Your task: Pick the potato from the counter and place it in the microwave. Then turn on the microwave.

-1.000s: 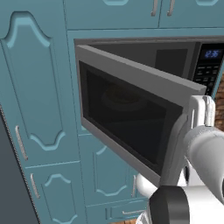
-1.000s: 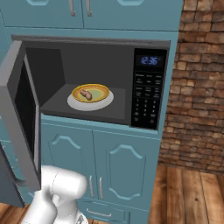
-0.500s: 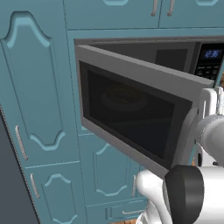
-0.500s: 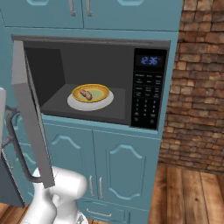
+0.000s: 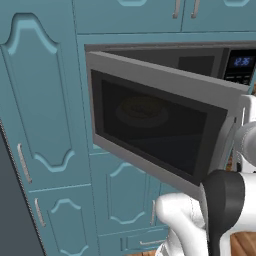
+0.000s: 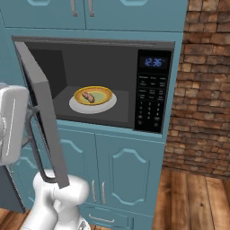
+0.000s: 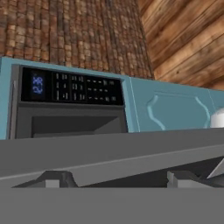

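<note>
Where plate sits: potato [image 6: 90, 97] (small, tan-brown), microwave [image 6: 152, 45] door ajar.

- Teal cabinets [image 6: 126, 175] with raised curved panels and slim metal handles [image 6: 102, 193] stand floor to ceiling.
- A red-brown brick wall [image 6: 202, 90] stands just beside the cabinets.
- The floor [image 6: 193, 202] is warm brown wooden planks.
- A tall teal cupboard door [image 5: 40, 100] stands at the far side.

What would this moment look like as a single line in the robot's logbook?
potato: on plate inside microwave | door: half open | gripper: open, at door edge | next: probably shut door
</note>
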Controlling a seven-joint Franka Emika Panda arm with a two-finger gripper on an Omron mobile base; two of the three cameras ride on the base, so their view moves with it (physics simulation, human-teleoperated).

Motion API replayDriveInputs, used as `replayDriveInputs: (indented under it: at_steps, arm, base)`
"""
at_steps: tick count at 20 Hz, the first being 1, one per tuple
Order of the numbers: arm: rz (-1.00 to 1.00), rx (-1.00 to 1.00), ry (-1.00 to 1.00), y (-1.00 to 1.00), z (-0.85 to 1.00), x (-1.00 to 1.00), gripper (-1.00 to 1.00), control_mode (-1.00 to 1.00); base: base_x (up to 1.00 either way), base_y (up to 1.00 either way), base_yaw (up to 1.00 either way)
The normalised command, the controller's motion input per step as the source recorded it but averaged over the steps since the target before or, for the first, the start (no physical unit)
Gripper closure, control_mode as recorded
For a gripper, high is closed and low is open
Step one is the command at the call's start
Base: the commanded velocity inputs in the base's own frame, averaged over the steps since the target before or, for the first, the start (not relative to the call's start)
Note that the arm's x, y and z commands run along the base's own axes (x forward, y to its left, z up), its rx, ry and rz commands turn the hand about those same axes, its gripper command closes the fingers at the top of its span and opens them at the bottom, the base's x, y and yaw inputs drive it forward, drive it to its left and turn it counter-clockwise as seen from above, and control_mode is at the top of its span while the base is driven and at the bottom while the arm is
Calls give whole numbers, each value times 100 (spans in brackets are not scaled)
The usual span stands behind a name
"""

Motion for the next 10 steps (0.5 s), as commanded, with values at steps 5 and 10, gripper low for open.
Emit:
replayDriveInputs:
  at_steps: [5, 10]
  arm:
    - [2, 0, 0, -7, -16, 59, -100, -100]
    - [3, 0, 0, -4, -10, 60, -100, -100]
  base:
    - [0, 0, 0]
    - [0, 0, 0]
